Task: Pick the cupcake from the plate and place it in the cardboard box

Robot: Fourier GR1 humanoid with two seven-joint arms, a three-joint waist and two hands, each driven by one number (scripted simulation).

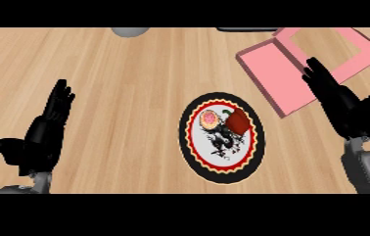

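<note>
A small cupcake (211, 118) with pink frosting sits on the upper left part of a round plate (248, 154) that has a black rim, a red scalloped ring and a dark painted figure. The plate lies at the counter's middle, slightly right. A pink open box (278, 73) lies flat at the upper right, its lid frame stretching toward the far right. My right hand (338, 103) is open, fingers straight, over the box's right part and right of the plate. At the lower left my left hand (45, 129) rests open, fingers up.
A grey rounded object (130, 31) shows at the top edge, left of centre. A dark flat thing (245, 29) lies at the top edge near the box. Light wooden counter (130, 83) spreads between the left hand and the plate.
</note>
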